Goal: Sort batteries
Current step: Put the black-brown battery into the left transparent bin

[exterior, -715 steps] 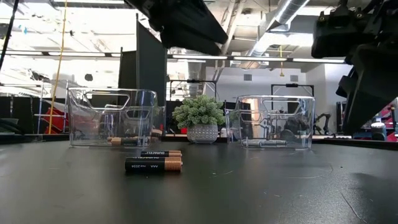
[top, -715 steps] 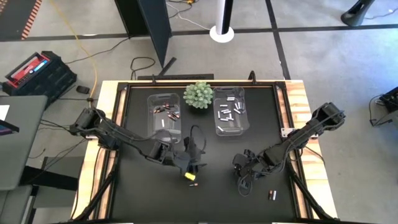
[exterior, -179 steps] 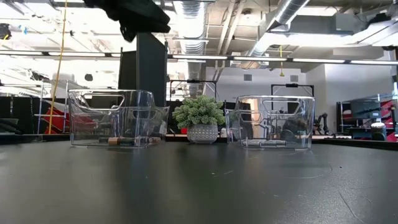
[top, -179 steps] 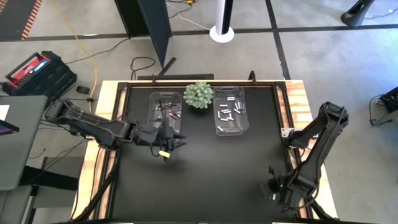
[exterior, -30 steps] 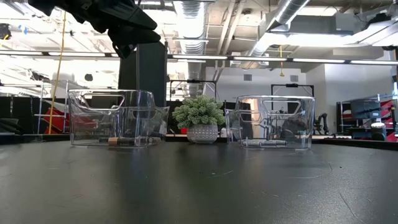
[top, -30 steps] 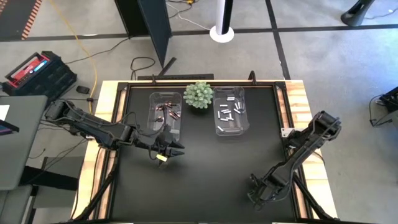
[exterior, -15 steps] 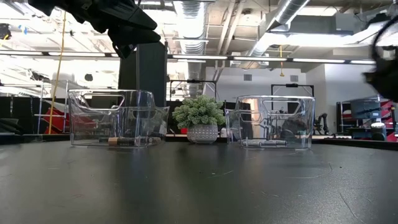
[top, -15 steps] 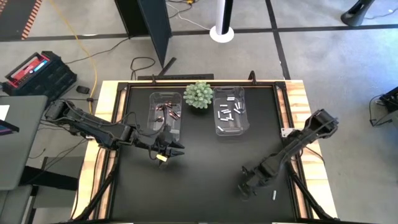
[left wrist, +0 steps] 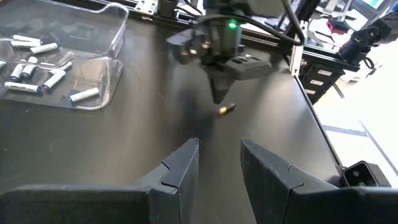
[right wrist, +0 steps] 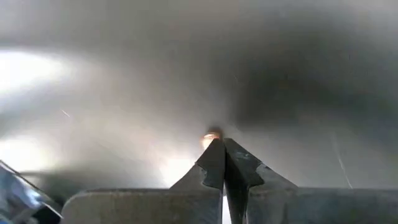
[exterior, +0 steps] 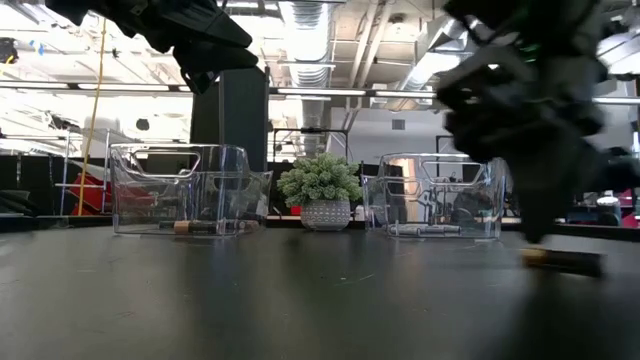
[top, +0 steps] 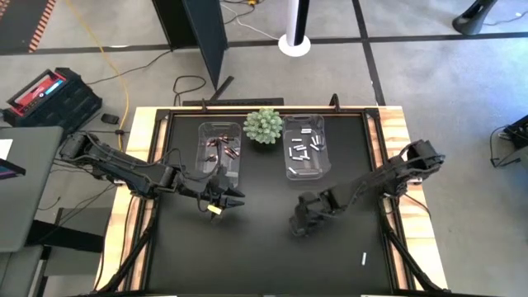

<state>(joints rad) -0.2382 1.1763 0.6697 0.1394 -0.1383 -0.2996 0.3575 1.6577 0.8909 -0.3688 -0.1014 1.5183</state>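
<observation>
My right gripper point(top: 299, 224) is mid-table with its fingers pressed together on the small dark cylindrical battery with a copper end point(exterior: 565, 260), held at their tips over the black table point(top: 264, 256). From the right wrist I see that copper end head-on, so I judge the long axis runs straight away from the fingers. My left gripper point(top: 229, 200) hangs part open and empty by the front of the clear plastic left bin point(top: 204, 165), farther from the cell.
</observation>
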